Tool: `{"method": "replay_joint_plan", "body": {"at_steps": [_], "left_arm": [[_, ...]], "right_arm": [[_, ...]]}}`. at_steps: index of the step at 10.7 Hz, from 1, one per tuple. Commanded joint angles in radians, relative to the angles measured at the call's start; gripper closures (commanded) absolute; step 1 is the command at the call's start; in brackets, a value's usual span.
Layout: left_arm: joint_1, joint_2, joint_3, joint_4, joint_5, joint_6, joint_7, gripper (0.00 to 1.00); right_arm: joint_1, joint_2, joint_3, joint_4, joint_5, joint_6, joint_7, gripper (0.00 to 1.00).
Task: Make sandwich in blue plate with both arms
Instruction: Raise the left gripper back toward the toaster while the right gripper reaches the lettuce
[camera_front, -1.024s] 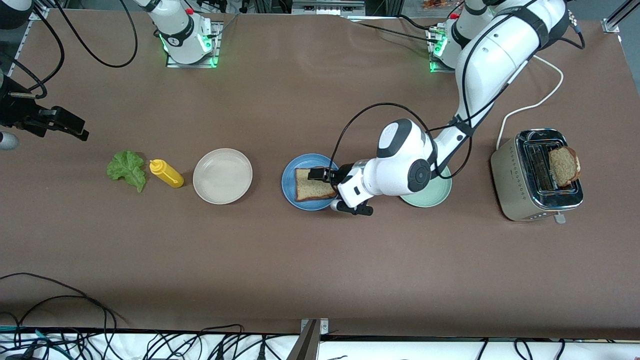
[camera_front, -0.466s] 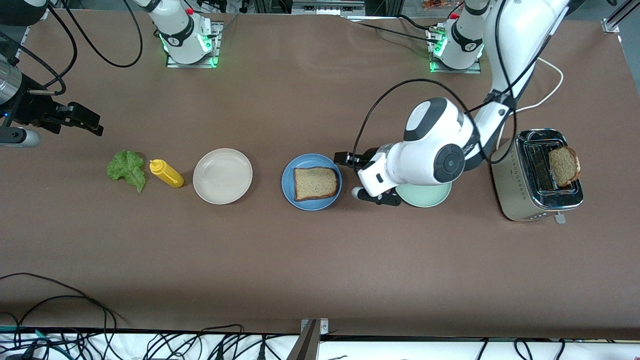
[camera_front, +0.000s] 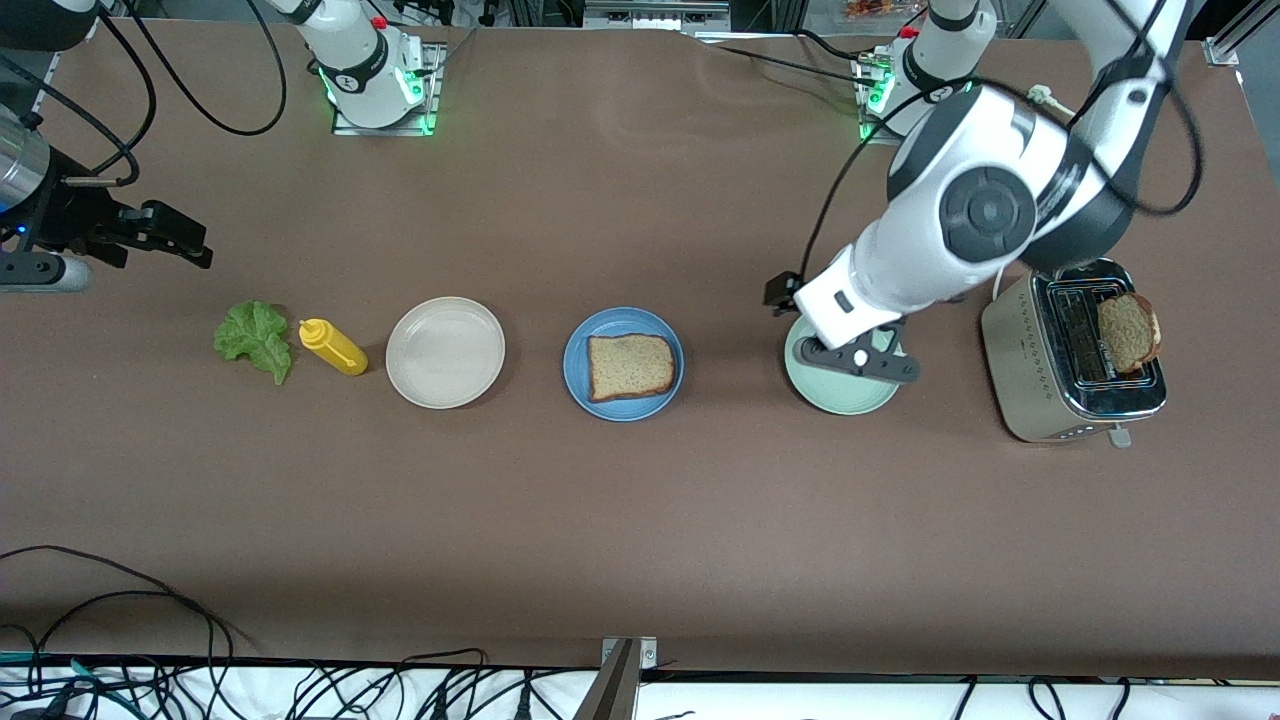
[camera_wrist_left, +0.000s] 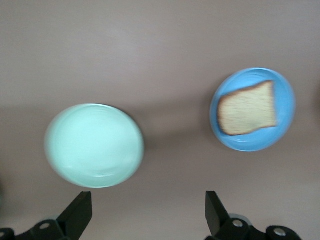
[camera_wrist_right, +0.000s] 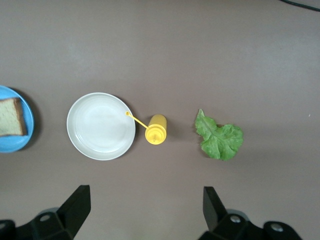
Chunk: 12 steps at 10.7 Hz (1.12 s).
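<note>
Left gripper (camera_wrist_left: 145, 220) spread, empty, over pale green plate (camera_front: 843, 395). Right gripper (camera_wrist_right: 145, 215) spread, empty, over table near lettuce (camera_front: 254, 339). One toast (camera_front: 629, 366) on blue plate (camera_front: 580, 340). Lettuce step pending; next: right gripper descends, pinches leaf.

The right gripper (camera_wrist_right: 145, 212) hangs with its two fingers (camera_wrist_right: 75, 207) spread wide over bare brown table (camera_wrist_right: 200, 50). Below lie a lettuce leaf (camera_wrist_right: 219, 139), a yellow bottle (camera_wrist_right: 156, 129) on its side just beside a beige plate (camera_wrist_right: 101, 126), and, well apart from the leaf, the blue plate (camera_wrist_right: 20, 140) carrying a toast slice (camera_wrist_right: 10, 117), both cut off by the frame's edge.
</note>
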Motion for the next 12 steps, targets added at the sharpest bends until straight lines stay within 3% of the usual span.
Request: {"method": "replay_joint_plan", "body": {"at_steps": [1,4,7,10,12], "left_arm": [[-0.017,-0.110,0.055,-0.027,0.148,-0.068,-0.001,0.00],[-0.020,-0.192,0.215,-0.027,-0.015,-0.106,0.003,0.00],[-0.020,-0.266,0.322,-0.030,-0.031,-0.179,0.120,0.00],[-0.015,-0.310,0.363,-0.035,-0.021,-0.193,0.137,0.00],[-0.015,-0.339,0.405,-0.046,-0.025,-0.195,0.248,0.00]], "right_arm": [[-0.031,0.071,-0.016,0.007,-0.001,-0.016,-0.104,0.00],[-0.086,0.217,-0.045,0.009,-0.040,-0.006,-0.353,0.00],[-0.109,0.341,-0.050,0.003,-0.157,0.014,-0.464,0.00],[-0.160,0.432,-0.048,-0.049,-0.156,0.144,-0.610,0.00],[-0.164,0.473,-0.050,-0.149,-0.156,0.300,-0.662,0.00]]}}
